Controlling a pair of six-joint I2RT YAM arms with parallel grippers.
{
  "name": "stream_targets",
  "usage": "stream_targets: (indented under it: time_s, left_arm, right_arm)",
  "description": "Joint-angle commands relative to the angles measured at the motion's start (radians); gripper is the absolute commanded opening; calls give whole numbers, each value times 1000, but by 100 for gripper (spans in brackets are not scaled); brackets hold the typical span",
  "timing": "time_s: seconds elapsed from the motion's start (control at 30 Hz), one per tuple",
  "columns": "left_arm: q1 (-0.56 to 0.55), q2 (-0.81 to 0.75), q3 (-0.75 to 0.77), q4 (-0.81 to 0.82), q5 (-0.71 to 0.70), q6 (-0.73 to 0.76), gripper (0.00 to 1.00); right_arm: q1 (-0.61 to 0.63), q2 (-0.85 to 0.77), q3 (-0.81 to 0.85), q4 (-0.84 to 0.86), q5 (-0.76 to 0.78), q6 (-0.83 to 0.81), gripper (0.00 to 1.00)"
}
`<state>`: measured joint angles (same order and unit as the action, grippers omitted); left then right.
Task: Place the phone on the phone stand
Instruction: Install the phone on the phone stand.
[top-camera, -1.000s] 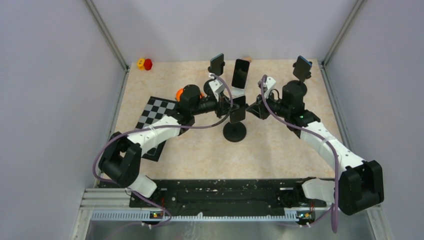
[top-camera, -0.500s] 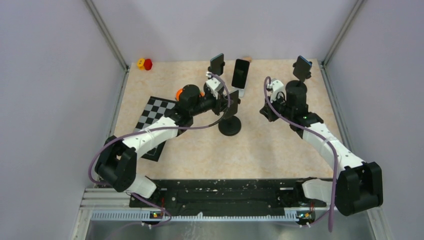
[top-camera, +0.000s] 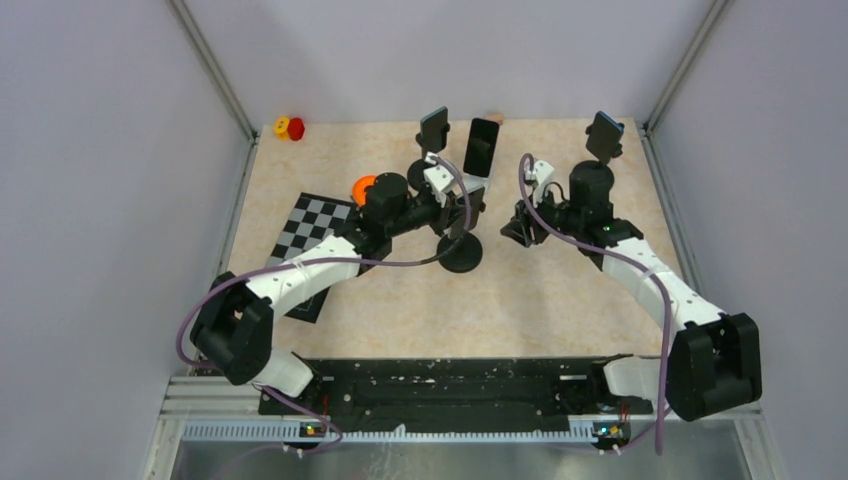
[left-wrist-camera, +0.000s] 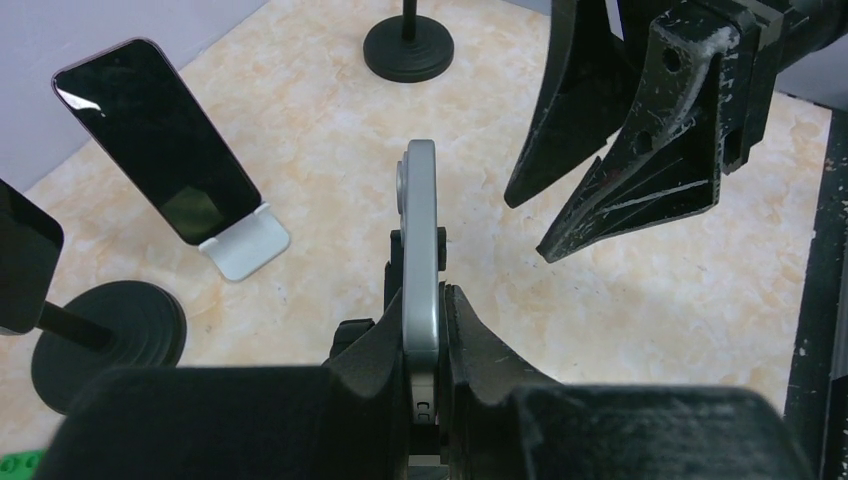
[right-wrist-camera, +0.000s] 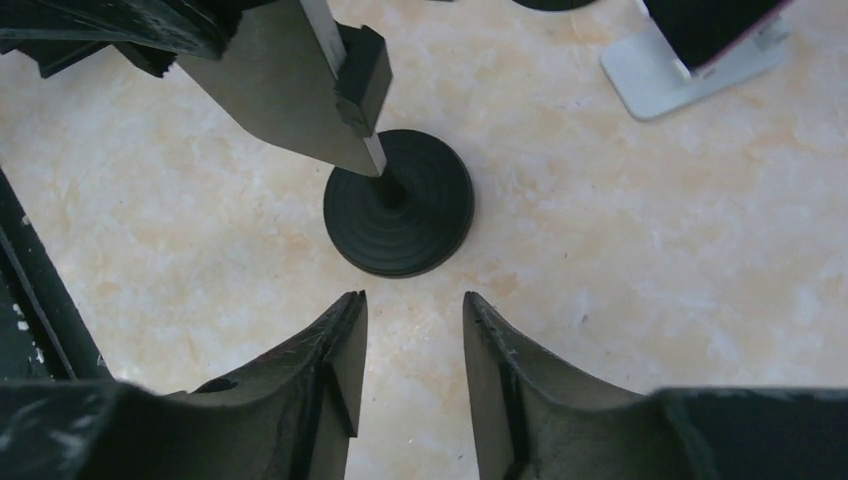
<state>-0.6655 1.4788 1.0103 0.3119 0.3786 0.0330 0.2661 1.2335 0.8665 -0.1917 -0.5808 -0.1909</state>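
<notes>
My left gripper (left-wrist-camera: 423, 300) is shut on the silver-edged phone (left-wrist-camera: 421, 200), holding it edge-up. In the right wrist view the phone's grey back (right-wrist-camera: 280, 90) hangs above the black round phone stand (right-wrist-camera: 398, 217). It rests against the stand's black clamp (right-wrist-camera: 360, 65); whether it sits in the clamp I cannot tell. From above, the left gripper (top-camera: 465, 210) is over the stand's base (top-camera: 462, 256). My right gripper (right-wrist-camera: 412, 300) is open and empty, just right of the stand. It also shows in the top view (top-camera: 520, 228) and the left wrist view (left-wrist-camera: 528, 228).
Another phone (top-camera: 481, 147) leans on a white stand (left-wrist-camera: 243, 240) behind. Two more black stands holding phones (top-camera: 434, 127) (top-camera: 604, 135) stand at the back. A checkerboard (top-camera: 310, 235) and an orange object (top-camera: 363, 187) lie left. A red-and-yellow item (top-camera: 290, 127) sits far left.
The right gripper pulled away from the stand, came back toward it and opened. The left gripper kept the phone and shifted it, with the stand, slightly left and back.
</notes>
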Motion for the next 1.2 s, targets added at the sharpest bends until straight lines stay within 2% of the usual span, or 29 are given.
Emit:
stream_targets:
  time_s: [0.0,0.07,0.23,0.57,0.83,1.0,1.17]
  left_arm:
    - [-5,-36,17,-71,-13,81,0]
    - [-3,-38,18,-71,-9,86,0]
    - [-4,-34,29,-74,-6,72,0]
    - [-3,-29,75,-118,17,-27,0]
    - [-4,-24,107,-174,2,-75,2]
    - [-4,-32,111,-181,9,-79,13]
    - [-3,-45,105,-186,22,-68,32]
  right_arm:
    - [-1,38,90,5,-163,-81,48]
    - [-1,50,108,0,-188,-101,55]
    - [-1,77,169,-35,-215,-159,62]
    - [1,155,320,-147,-309,-324,68]
    - [1,207,377,-174,-362,-358,69]
    - [7,231,411,-202,-390,-372,69]
    - [19,238,425,-207,-386,-374,69]
